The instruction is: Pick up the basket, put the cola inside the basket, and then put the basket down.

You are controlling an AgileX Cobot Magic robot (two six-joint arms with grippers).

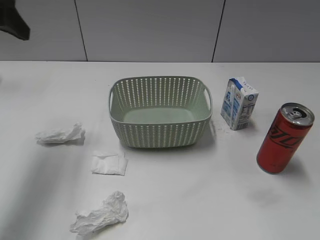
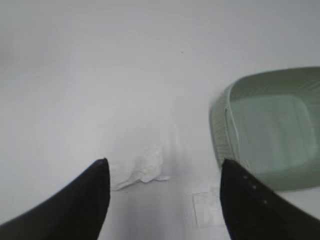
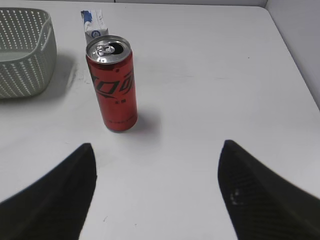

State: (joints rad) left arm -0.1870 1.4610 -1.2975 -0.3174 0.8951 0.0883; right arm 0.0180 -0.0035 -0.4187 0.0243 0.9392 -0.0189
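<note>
The sage-green basket [image 1: 160, 112] stands empty in the middle of the white table; it also shows in the left wrist view [image 2: 267, 132] and at the top left of the right wrist view [image 3: 22, 50]. The red cola can [image 1: 284, 138] stands upright at the right, outside the basket, and shows in the right wrist view [image 3: 112, 85]. My left gripper [image 2: 162, 167] is open and empty, high above the table left of the basket. My right gripper [image 3: 157, 150] is open and empty, short of the can. In the exterior view only a dark bit of the left arm [image 1: 15, 22] shows.
A blue-and-white carton [image 1: 240, 103] stands between basket and can. Three crumpled tissues lie left of and in front of the basket: one far left [image 1: 61, 135], one flat [image 1: 109, 163], one near the front edge [image 1: 100, 214]. A wall runs behind the table.
</note>
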